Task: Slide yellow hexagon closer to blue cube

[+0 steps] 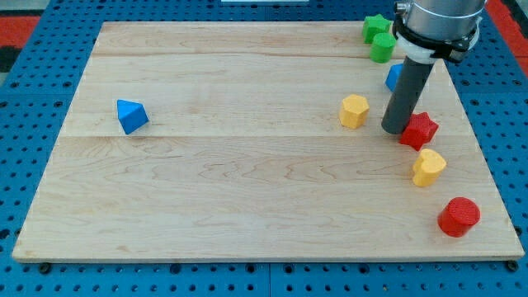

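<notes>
The yellow hexagon (354, 110) lies right of the board's middle. A blue block (394, 77), partly hidden behind the rod so its shape is unclear, sits up and to the right of it. Another blue block (131, 115), triangular and tilted, lies far off at the view's left. My tip (394, 129) rests on the board just right of the yellow hexagon, a small gap between them, and close against the left side of a red star block (419, 129).
Two green blocks (378, 29) (382, 48) sit at the top right. A second yellow block (428, 167) lies below the red star. A red cylinder-like block (459, 217) sits near the bottom right corner of the wooden board (247, 190).
</notes>
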Controlling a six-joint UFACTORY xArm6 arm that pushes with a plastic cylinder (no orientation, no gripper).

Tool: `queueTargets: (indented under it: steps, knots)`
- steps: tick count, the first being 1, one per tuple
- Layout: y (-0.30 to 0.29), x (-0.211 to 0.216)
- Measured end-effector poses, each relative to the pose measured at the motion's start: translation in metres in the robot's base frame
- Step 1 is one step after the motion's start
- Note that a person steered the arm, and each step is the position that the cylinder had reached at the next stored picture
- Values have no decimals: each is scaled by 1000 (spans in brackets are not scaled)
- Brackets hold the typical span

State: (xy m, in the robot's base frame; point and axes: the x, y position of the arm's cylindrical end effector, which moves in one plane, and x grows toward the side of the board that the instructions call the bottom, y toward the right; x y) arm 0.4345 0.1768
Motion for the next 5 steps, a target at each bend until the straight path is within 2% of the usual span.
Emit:
queueTargets:
  steps: [2, 3, 5]
  knots:
    - [-65, 22]
    - [-88, -3]
    - [-76, -21]
